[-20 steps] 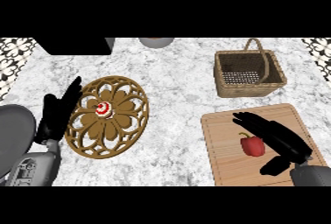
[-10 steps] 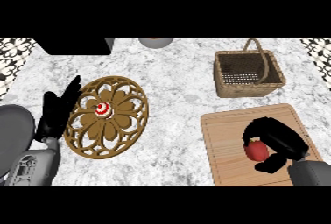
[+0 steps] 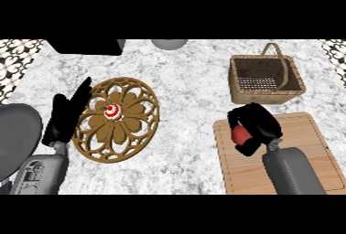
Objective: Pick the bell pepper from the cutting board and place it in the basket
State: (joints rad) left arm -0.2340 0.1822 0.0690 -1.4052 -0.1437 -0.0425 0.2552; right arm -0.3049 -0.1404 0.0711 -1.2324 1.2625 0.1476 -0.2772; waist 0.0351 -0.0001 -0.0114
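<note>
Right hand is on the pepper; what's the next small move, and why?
Probably lift the right hand a little: its fingers curl round the pepper over the board, and the basket beyond has walls to clear.

Left hand (image 3: pixel 62 121): fingers straight, resting near the surface's (image 3: pixel 189 87) left edge.
Right hand (image 3: pixel 262 124): fingers curled round the bell pepper (image 3: pixel 240 134).

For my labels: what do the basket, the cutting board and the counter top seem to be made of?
Basket: probably woven wicker, matte brown; its walls show a weave.
Cutting board: seemingly light wood, smooth, with faint grain.
Counter top: looks like marble or similar stone, white with grey veins; polish unclear.
</note>
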